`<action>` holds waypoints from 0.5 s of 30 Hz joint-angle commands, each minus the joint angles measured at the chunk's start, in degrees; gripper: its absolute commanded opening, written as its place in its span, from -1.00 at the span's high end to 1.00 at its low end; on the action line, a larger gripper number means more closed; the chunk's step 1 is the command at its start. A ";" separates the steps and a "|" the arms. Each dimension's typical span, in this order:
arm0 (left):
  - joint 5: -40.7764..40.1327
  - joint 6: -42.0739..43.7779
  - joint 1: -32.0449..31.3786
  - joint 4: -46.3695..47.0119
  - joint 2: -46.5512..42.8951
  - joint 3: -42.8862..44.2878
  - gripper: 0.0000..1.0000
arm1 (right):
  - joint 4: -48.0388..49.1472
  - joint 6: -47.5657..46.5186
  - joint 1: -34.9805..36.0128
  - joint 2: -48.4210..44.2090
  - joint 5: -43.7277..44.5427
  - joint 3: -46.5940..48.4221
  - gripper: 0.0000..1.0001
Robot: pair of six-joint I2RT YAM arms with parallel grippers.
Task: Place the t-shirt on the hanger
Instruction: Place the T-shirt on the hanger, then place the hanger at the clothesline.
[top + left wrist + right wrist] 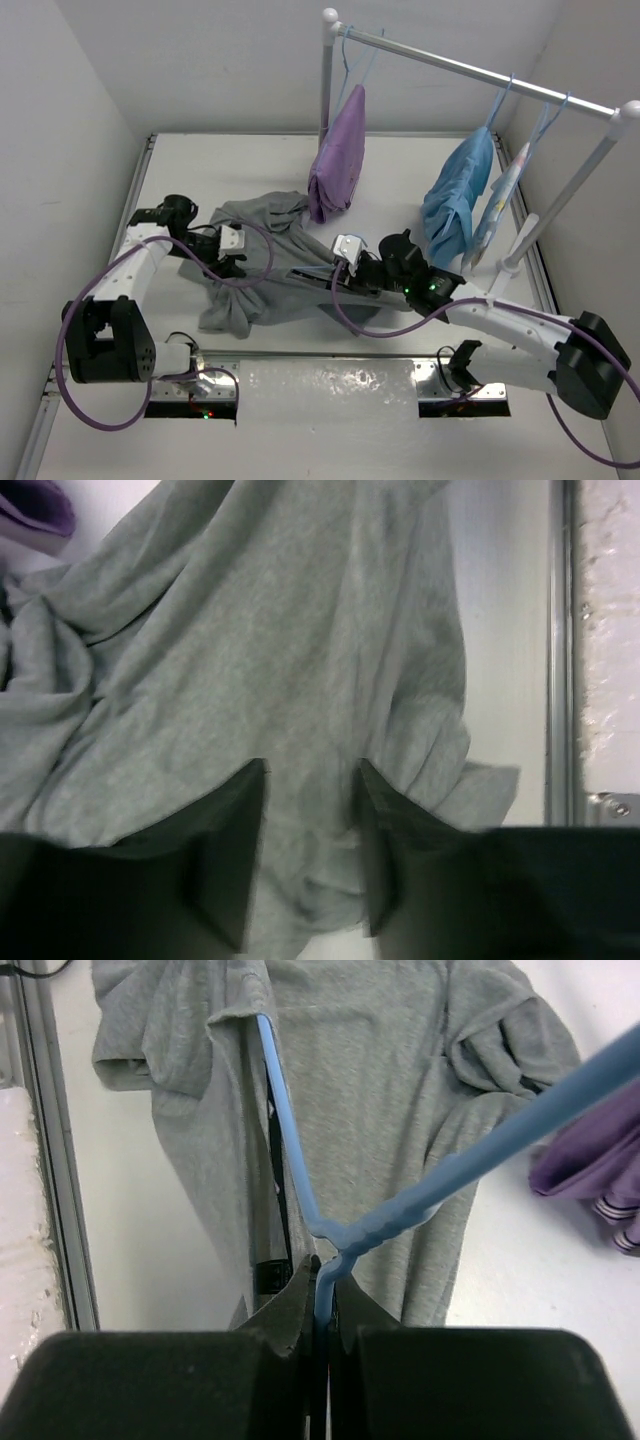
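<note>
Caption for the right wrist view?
Right tool shut on the hanger below its neck, one arm reaching under the t-shirt's edge.

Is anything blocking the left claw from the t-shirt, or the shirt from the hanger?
Nothing visible. The left claw sits open directly over the t-shirt fabric. The hanger, pinched in the right claw, lies right against the shirt. The purple garment hangs farther back.
</note>
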 commanded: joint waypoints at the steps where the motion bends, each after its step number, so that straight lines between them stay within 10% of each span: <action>1: -1.99 -1.50 1.32 3.51 -1.94 2.43 0.17 | -6.08 -2.72 0.02 -3.08 0.74 3.97 1.00; 8: 9.78 2.46 0.36 -8.36 -5.45 10.51 -0.53 | -8.56 -3.16 2.31 -0.27 3.03 8.90 1.00; 15: 6.28 -32.13 -15.54 13.59 -10.12 11.04 -0.61 | -12.15 -4.74 4.50 3.77 4.61 15.22 1.00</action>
